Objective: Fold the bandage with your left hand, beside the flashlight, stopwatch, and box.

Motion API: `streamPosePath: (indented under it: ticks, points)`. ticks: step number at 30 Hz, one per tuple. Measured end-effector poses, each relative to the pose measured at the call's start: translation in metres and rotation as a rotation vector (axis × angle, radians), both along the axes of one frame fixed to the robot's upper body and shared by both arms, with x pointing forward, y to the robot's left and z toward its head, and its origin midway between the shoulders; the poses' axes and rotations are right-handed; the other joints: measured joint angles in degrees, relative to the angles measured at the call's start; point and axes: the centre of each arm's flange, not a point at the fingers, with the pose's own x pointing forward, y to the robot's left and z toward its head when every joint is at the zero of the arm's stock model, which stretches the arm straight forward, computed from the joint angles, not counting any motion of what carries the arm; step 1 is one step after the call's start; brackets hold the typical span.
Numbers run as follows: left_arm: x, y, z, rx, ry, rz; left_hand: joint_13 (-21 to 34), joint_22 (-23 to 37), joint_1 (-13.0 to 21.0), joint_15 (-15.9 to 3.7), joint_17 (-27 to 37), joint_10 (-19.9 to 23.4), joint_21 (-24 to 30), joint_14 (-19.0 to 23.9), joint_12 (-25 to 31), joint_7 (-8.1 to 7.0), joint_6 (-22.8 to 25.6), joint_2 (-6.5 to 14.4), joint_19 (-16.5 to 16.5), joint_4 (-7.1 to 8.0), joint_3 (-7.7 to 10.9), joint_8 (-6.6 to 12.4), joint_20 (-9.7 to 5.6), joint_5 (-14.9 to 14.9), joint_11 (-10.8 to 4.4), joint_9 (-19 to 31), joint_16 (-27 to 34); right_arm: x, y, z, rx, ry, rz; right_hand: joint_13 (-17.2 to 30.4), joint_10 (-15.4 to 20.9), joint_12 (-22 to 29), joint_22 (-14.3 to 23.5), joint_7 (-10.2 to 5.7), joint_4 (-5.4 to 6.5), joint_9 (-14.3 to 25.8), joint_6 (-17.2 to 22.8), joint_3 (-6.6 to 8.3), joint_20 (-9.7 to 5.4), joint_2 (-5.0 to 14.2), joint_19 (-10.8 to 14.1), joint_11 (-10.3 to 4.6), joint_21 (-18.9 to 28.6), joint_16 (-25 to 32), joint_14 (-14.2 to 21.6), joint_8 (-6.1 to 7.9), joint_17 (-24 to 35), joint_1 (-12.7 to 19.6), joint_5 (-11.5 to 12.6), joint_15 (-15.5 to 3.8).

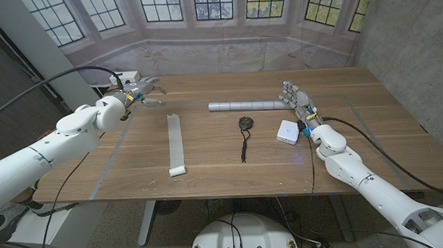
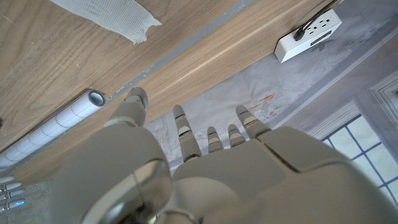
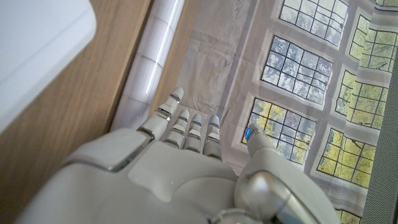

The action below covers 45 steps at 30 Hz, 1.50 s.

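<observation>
The table (image 1: pixel 208 151) carries the flashlight (image 1: pixel 243 105) along its far side and the bandage (image 1: pixel 175 141) stretched flat left of the stopwatch (image 1: pixel 245 123) and box (image 1: pixel 288 131), ready for folding, while the left hand (image 1: pixel 140 90) hovers empty, fingers spread, and the right hand (image 1: pixel 296 101) waits aside, likewise empty.

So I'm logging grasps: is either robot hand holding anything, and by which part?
Nothing is held. The left robot hand is open above the table, apart from the bandage; the right robot hand is empty too.
</observation>
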Motion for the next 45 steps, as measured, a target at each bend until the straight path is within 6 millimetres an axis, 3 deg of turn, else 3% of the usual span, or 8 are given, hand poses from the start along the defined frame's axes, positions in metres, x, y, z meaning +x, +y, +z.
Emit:
streamPosePath:
  ticks: [12,17,18,22,45]
  points:
    - [0.012,-0.003,0.017,0.058,0.053,0.031,0.0,0.0,0.5,0.72,0.0,-1.3,0.0,-1.5,0.0,-0.12,1.3,0.5,-0.8,0.10,-0.39,-0.22,0.20,0.0,0.11,0.0,0.0,-0.001,-0.003,-0.002,0.003,0.003,-0.002,0.0,0.5,0.0,0.0,0.32,-0.25,0.3,0.9,-0.25,0.00,0.23,0.0,0.49,0.0,0.0,0.3,0.22,0.0,0.2,0.0,0.30]
    - [0.013,-0.005,0.014,0.089,0.081,0.036,0.0,0.0,0.5,0.72,0.0,-1.3,-0.1,-1.5,0.0,-0.09,1.3,0.5,-1.4,0.10,-0.39,-0.22,0.20,0.0,0.11,0.0,0.0,-0.001,-0.003,-0.002,0.003,0.003,-0.002,0.0,0.7,0.0,0.0,0.44,-0.24,0.3,1.0,-0.25,-0.30,0.23,0.3,0.71,0.0,0.0,0.3,0.22,0.0,0.2,0.0,0.30]
    - [0.017,-0.005,0.024,0.088,0.075,0.042,0.0,0.0,0.5,0.72,0.0,-1.3,-0.1,-1.5,0.0,-0.12,1.4,0.5,-1.4,0.10,-0.39,-0.22,0.20,0.0,0.11,0.0,0.0,-0.001,-0.003,-0.002,0.004,0.004,-0.002,0.0,0.7,0.0,0.0,0.53,-0.24,0.3,1.1,-0.25,-0.30,0.23,0.3,0.70,0.0,0.0,0.3,0.21,0.0,0.2,0.0,0.30]
    - [0.021,-0.005,0.030,0.106,0.085,0.046,0.0,0.0,0.7,0.72,0.0,-1.3,-0.1,-1.5,0.0,-0.39,1.7,0.7,-1.4,0.10,-0.39,-0.22,0.20,0.0,0.11,0.0,0.0,-0.001,-0.003,-0.003,0.008,0.005,-0.003,0.0,0.8,0.0,0.0,0.63,-0.24,0.3,1.2,-0.25,-0.30,0.23,0.3,0.80,0.0,0.0,0.3,0.21,0.0,0.2,0.0,0.30]
    - [0.036,-0.009,0.026,0.202,0.155,0.042,0.0,0.0,1.3,0.71,0.0,-1.3,-0.1,-1.5,0.0,-0.20,3.5,0.8,-1.4,-0.15,-0.63,0.09,0.20,0.0,0.08,0.3,0.2,-0.002,-0.001,0.012,-0.007,-0.033,-0.019,0.0,0.8,0.0,0.0,0.83,-0.48,0.3,1.4,-0.48,-0.10,0.23,0.5,0.80,0.0,0.0,0.6,0.21,0.3,0.2,0.0,0.01]
